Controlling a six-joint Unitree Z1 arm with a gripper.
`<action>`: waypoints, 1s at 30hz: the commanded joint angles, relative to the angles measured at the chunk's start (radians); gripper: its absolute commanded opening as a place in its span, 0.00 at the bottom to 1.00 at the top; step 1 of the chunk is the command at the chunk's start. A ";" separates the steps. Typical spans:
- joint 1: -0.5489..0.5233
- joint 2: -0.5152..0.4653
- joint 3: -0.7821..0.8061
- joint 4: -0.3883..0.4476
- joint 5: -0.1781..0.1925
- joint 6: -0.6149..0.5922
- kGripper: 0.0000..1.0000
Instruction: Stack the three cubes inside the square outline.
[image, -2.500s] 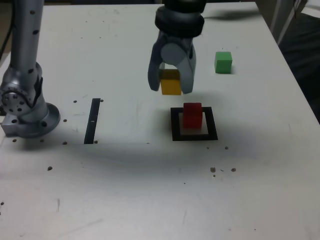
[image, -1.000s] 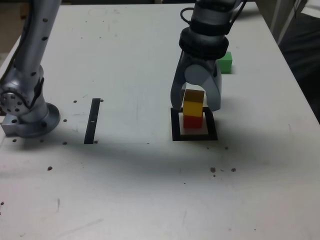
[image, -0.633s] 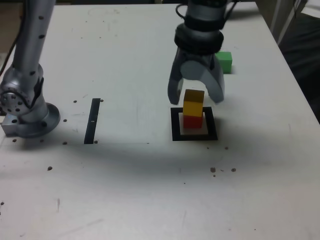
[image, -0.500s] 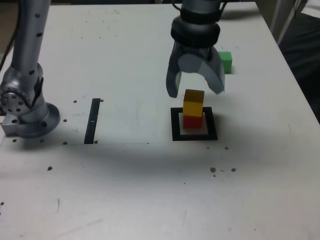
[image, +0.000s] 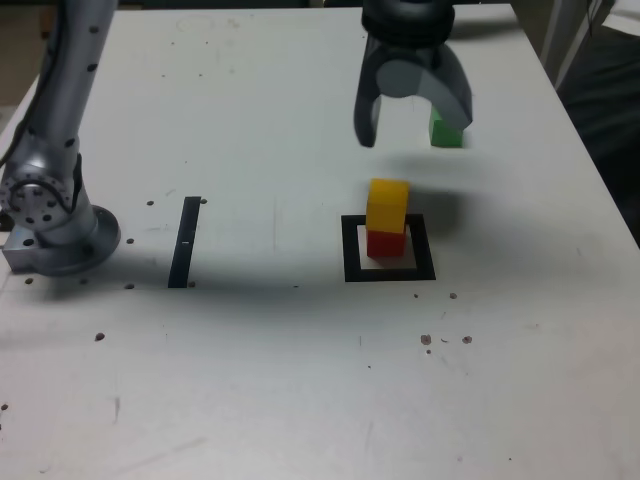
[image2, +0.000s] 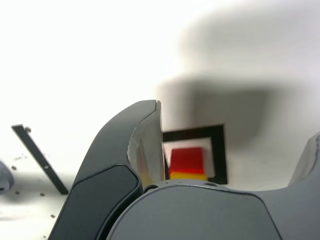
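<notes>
Claw (image: 414, 120) risen, jaws spread, clear of yellow cube (image: 387, 206)

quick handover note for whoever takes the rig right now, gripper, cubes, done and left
Gripper: open and empty, raised above the table beside the small green cube.
Small yellow cube sits on the small red cube, both inside the black square tape outline.
Green cube stands alone on the white table, beyond the outline.
Done: two cubes stacked.
Left: pick up the green cube and set it on the yellow one.
</notes>
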 joint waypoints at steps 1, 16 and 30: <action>0.017 0.022 -0.025 0.006 0.001 0.012 1.00; 0.137 0.177 -0.221 0.032 -0.008 0.093 0.99; 0.199 0.295 -0.363 0.060 -0.010 0.148 0.95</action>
